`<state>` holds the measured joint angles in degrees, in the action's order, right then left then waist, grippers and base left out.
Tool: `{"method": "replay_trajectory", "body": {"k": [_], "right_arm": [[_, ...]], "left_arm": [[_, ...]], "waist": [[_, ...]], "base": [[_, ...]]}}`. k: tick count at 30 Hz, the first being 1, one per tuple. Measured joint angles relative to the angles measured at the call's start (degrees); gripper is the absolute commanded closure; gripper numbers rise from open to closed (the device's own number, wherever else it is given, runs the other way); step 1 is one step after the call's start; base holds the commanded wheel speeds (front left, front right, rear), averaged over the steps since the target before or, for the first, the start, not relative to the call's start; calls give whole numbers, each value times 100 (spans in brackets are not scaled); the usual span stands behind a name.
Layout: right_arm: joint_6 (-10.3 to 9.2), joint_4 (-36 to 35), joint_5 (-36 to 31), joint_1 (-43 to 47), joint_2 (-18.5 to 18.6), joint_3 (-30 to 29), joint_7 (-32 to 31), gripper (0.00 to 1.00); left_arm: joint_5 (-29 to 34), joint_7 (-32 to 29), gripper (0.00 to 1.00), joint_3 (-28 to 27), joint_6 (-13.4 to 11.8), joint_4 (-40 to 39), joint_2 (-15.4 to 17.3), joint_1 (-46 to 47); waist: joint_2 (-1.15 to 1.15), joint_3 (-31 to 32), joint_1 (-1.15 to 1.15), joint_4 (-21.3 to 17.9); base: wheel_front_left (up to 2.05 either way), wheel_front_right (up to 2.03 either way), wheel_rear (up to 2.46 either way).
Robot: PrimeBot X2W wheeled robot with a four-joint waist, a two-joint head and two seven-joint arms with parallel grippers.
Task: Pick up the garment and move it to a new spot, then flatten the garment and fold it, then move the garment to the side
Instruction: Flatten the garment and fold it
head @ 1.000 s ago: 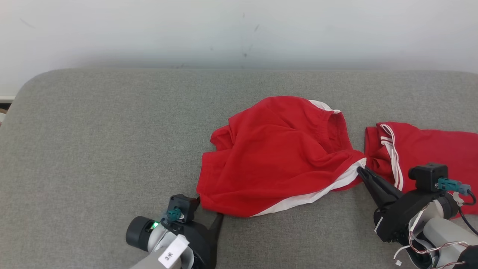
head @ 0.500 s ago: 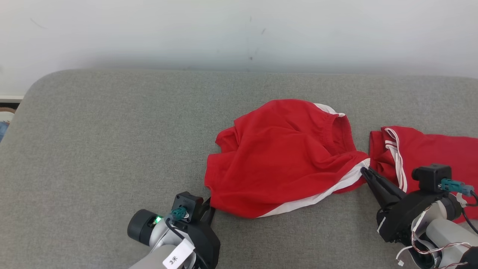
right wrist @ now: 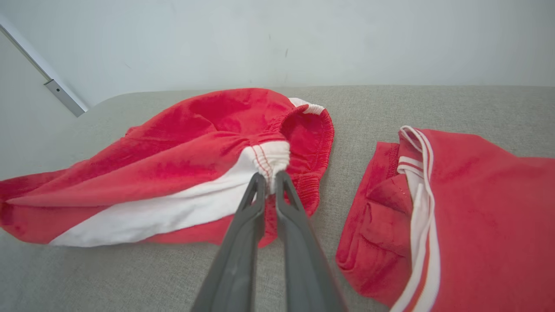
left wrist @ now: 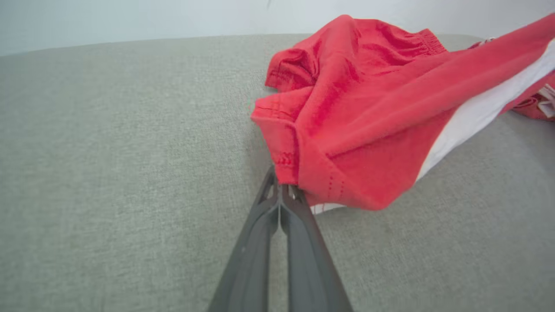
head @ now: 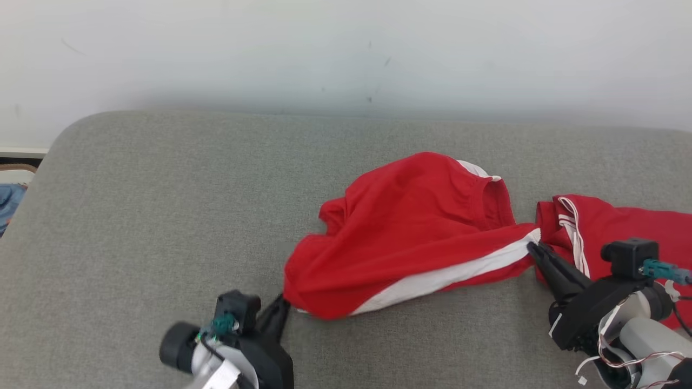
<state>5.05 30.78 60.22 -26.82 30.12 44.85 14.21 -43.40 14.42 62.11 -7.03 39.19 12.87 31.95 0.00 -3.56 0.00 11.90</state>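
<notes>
Shorts [head: 411, 237], red with a white side stripe, lie stretched across the middle of the grey cushion [head: 162, 216]. Left fingers [left wrist: 303, 251] are clenched on the near-left hem corner; right fingers [right wrist: 299, 260] pinch the white waistband end. Another red garment [head: 621, 227] lies just right of them.

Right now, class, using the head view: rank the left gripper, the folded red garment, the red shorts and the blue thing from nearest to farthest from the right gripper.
1. Red shorts: held by the right gripper itself.
2. Folded red garment: just to its right.
3. Left gripper: at the shorts' lower-left end.
4. Blue thing: far left edge.
</notes>
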Motion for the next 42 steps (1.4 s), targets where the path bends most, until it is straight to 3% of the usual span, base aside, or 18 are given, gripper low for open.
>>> {"method": "replay_trajectory", "body": {"k": [7, 9, 12, 13, 16, 19, 21, 24, 27, 30, 33, 37, 42], "right_arm": [[0, -37, -3, -59, -243, 174, -157, 100], [0, -31, 22, -311, -336, 170, -323, 100], [2, 88, 40, -951, -459, 169, -708, 100], [2, 88, 40, -951, -459, 169, -708, 100], [-1, 476, 127, -2145, -788, 85, -1317, 100], [-47, 714, 104, -2932, -954, 51, -1608, 100], [-189, 976, 20, -3875, -1134, -104, -1729, 100], [-350, 1100, -23, -5273, -1368, -662, -1426, 100], [-201, 697, 58, -5970, -1395, -1069, -858, 100], [-46, 286, -43, -5677, -1198, -903, -662, 100], [103, 454, -181, -4755, -1022, -557, -582, 100], [159, 767, -158, -3357, -827, -361, -289, 100], [185, 747, -22, -2323, -768, -288, -89, 100]], "left_arm": [[-315, 0, 100, -266, 258, -461, 109, -189], [-520, 0, 100, -464, 458, -536, 168, -40], [-1056, -171, 100, -876, 873, -523, 178, 489], [-1056, -171, 100, -876, 873, -523, 178, 489], [-1365, -616, 100, -1305, 1167, -160, 308, 1655], [-1390, -889, 100, -1484, 1169, 104, 397, 2342], [-1432, -1032, 100, -1696, 1172, 291, 505, 3091], [-1296, -977, 100, -2003, 1125, 210, 600, 4214], [-1246, -604, 100, -2371, 1049, -296, 581, 4860], [-1194, -419, 100, -2399, 1050, -719, 612, 4723], [-1204, -298, 100, -2286, 1059, -493, 606, 4106], [-1317, -253, 100, -1952, 1194, 102, 374, 2856], [-1394, -185, 100, -1649, 1265, 426, 160, 1917]], "waist": [[0, -31, 0, -8], [0, -101, 0, -32], [0, -257, 0, -67], [0, -257, 0, -67], [1, -526, 1, -120], [1, -671, 1, -152], [1, -823, 1, -190], [1, -1057, 2, -251], [0, -1301, 1, -296], [-1, -1557, 0, -312], [1, -1792, 3, -313], [2, -1913, 4, -322], [2, -1726, 1, -332]], "base": [[0, 0, 0], [0, 0, 0], [0, 0, 0], [0, 0, 0], [0, 0, 0], [0, 0, 0], [0, 0, 0], [0, 0, 0], [0, 0, 0], [0, 0, 0], [0, 0, 0], [0, 0, 0], [0, 0, 0]]}}
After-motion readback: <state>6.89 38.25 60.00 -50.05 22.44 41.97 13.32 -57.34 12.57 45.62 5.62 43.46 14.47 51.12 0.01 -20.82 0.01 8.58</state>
